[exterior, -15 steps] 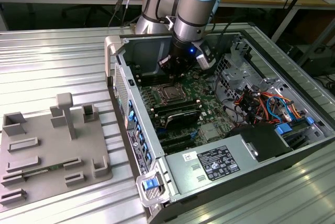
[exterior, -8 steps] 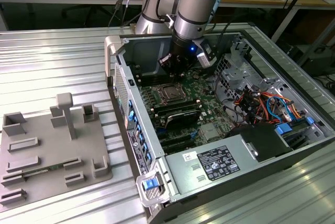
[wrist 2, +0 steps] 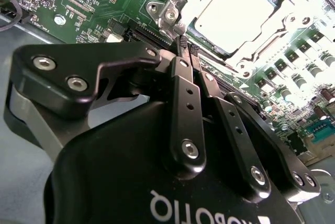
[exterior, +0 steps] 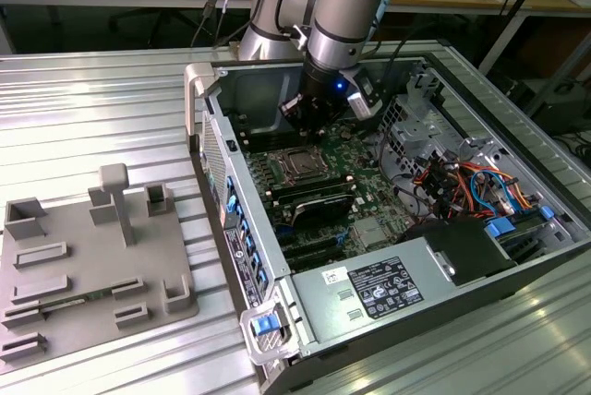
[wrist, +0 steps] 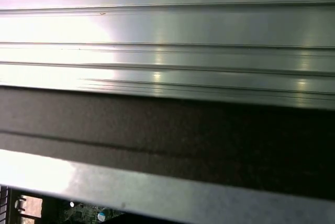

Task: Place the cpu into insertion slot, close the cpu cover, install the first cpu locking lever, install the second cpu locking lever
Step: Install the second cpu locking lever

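Only the Robotiq logo is legible. Print stands on:
- power supply label (exterior: 388, 286) (too small to read)
- chassis edge sticker (exterior: 242, 263)
- motherboard (wrist 2: 89, 14) silkscreen
- gripper (wrist 2: 184, 45) housing (white lettering, inverted, cropped)

Bright overhead light; glare on cpu (wrist 2: 242, 10), aluminium table (wrist: 167, 25); case interior shadowed.
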You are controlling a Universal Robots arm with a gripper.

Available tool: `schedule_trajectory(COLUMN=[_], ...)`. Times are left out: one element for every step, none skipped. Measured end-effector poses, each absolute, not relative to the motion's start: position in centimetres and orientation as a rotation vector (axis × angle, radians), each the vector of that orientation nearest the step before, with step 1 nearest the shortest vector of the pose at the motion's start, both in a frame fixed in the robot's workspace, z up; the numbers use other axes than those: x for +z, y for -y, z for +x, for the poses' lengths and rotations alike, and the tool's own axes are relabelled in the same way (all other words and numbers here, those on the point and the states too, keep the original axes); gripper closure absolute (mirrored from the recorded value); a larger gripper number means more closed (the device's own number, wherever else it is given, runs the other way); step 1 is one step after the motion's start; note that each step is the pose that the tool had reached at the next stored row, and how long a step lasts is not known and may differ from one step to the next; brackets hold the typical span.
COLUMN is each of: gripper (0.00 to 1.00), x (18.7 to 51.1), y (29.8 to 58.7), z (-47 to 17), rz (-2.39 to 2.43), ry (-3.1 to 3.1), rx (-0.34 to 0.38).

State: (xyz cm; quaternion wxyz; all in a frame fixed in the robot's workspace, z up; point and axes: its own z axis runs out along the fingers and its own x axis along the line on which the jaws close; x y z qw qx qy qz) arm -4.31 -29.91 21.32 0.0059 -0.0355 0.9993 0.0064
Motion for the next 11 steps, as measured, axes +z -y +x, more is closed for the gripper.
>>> schedule_trajectory(gripper=[0.85, 0.85, 0.85, 0.85, 0.85, 0.85, 0.85, 0.85, 0.85, 0.85, 0.85], x=[21.31, 21.31, 21.31, 21.31, 21.3, 21.3, 21.3, 21.3, 21.3, 21.3, 21.31], y=[29.92, 30.0, 30.04, 30.09, 30.15, 30.19, 30.24, 30.25, 30.26, 30.27, 30.28], z=[-4.31, -4.31, -4.31, -4.31, -4.31, -4.31, -4.31, -4.31, -4.31, -4.31, -4.31], rz=[-0.111, -0.111, -0.111, -0.111, -0.111, -0.111, -0.111, -0.111, -0.111, -0.111, -0.111], ry=[-3.128, -3.128, -3.128, -3.128, -3.128, -3.128, -3.128, -3.128, -3.128, -3.128, -3.128], rx=[0.02, 0.02, 0.021, 0.02, 0.021, 0.021, 0.021, 0.021, 0.021, 0.021, 0.02])
